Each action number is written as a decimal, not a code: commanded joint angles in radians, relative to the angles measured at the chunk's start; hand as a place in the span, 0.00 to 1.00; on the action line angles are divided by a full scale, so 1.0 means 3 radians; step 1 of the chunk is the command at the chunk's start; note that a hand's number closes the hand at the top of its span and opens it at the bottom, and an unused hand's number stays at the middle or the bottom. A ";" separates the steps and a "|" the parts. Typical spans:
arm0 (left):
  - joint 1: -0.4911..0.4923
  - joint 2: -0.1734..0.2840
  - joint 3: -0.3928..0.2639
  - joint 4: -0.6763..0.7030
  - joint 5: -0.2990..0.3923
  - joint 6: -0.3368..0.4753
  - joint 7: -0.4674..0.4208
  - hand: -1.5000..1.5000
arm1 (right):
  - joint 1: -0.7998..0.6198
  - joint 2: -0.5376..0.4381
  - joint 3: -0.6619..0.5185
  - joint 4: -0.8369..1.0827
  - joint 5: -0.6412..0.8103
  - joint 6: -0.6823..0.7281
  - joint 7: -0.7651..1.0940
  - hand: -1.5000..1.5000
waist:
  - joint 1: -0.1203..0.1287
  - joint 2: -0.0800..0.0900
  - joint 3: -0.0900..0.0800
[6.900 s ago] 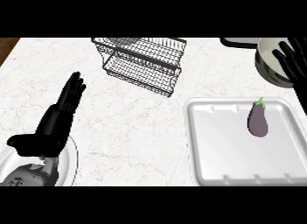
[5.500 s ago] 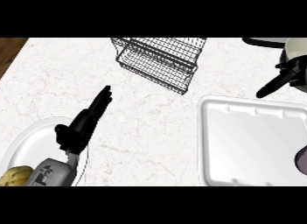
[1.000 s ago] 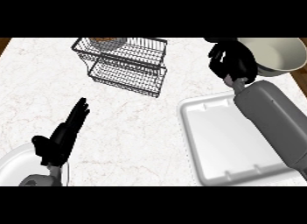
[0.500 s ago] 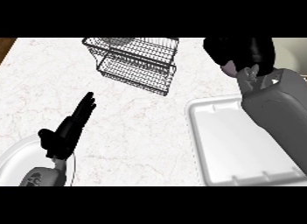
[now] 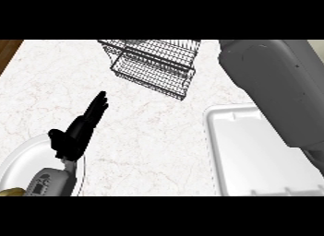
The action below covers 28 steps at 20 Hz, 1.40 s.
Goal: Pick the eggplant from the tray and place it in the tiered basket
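Note:
The black wire tiered basket (image 5: 154, 64) stands at the back of the marble counter, its top cut off by the view's edge. The white tray (image 5: 249, 154) lies at the right, and no eggplant shows on its visible part. My right forearm (image 5: 280, 87) crosses over the tray's far corner and runs out past the top edge, so the right hand is out of view. I cannot see the eggplant anywhere. My left hand (image 5: 78, 130) rests open at the lower left, fingers straight and pointing toward the basket, holding nothing.
A white plate (image 5: 14, 161) sits at the lower left corner under my left wrist, with a yellowish item (image 5: 11, 191) at its near edge. A strip of brown wood (image 5: 1, 55) shows past the counter's left edge.
The eggplant seen on the tray at first no longer shows. Over the last second my right arm has stretched further up beside the basket, and its hand has passed out of view.

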<state>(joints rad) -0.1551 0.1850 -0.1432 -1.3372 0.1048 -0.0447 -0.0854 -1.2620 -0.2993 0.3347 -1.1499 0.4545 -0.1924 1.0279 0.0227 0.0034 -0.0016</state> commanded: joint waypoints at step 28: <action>0.0017 -0.0067 -0.0072 -0.0055 -0.0157 -0.0091 -0.0049 0.50 | -0.1102 0.0985 -0.1522 0.2899 -0.0674 -0.0792 -0.1070 1.00 | 0.0190 0.0066 0.0001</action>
<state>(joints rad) -0.1821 0.1516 -0.1599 -1.3307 0.0656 -0.0671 -0.0943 -1.5927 -0.0083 -0.0344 -0.3078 0.3269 -0.4077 0.6712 0.0770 0.0244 -0.0018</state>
